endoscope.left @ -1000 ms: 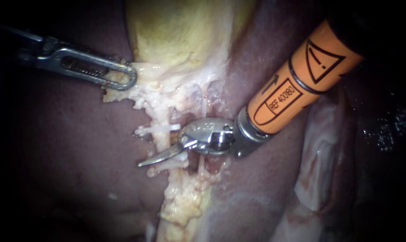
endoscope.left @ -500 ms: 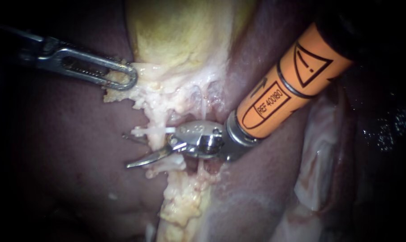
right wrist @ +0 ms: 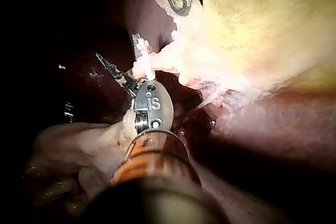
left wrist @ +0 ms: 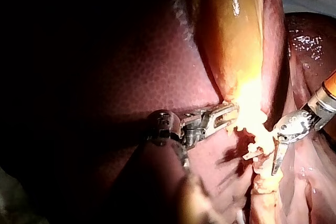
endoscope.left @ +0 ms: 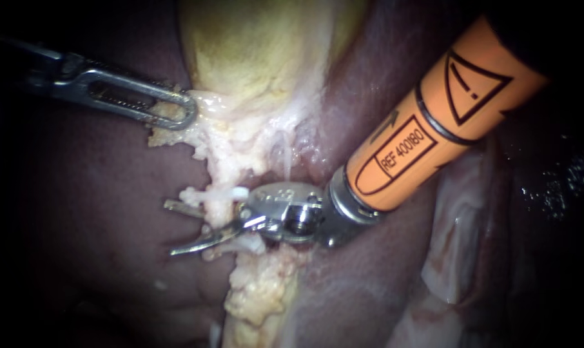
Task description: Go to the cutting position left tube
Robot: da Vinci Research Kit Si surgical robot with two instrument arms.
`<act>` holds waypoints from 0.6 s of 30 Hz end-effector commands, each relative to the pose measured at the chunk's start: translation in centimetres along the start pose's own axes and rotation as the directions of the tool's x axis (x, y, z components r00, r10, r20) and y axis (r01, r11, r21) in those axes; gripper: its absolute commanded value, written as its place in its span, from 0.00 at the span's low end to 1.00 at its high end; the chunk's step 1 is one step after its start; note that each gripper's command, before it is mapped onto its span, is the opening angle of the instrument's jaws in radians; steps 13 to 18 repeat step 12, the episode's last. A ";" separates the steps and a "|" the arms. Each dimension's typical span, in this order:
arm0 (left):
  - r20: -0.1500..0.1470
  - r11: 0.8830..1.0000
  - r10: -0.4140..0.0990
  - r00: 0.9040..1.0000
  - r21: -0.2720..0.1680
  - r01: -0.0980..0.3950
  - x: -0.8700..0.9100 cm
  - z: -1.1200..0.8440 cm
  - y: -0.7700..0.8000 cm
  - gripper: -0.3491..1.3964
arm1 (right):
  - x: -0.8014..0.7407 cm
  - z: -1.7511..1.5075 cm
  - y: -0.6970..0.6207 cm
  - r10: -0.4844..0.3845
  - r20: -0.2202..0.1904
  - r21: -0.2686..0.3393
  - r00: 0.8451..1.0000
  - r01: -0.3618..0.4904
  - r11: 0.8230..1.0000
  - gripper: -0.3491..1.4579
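In the endoscope view a pale tube (endoscope.left: 218, 169) runs down from the yellow gallbladder (endoscope.left: 253, 58) across the dark liver (endoscope.left: 98, 258). It carries a white clip (endoscope.left: 233, 192). My right instrument (endoscope.left: 171, 228), on an orange shaft, comes in from the upper right. Its two thin blades stand open, one on each side of this tube just below the clip. In the right wrist view the blades (right wrist: 118, 51) straddle the same pale strand (right wrist: 143, 67). My left instrument (endoscope.left: 176, 109) has its jaws shut on pale tissue at the gallbladder's lower edge, as the left wrist view (left wrist: 227, 114) also shows.
A second thin strand (endoscope.left: 287, 154) runs down to the right of the clipped tube, above the blades' hinge. Fatty yellow-white tissue (endoscope.left: 260, 296) continues below. Pale folded tissue (endoscope.left: 459, 225) lies to the right under the orange shaft.
My right instrument has slid to the left across the tube. Both blades now show beyond it, with a wider gap. The left instrument has held still.
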 end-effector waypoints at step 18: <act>0.000 1.000 0.000 1.000 -0.001 0.000 0.00 0.00 0.00 0.00 | -0.02 0.00 0.03 0.004 0.000 0.000 1.000 -0.004 1.000 0.90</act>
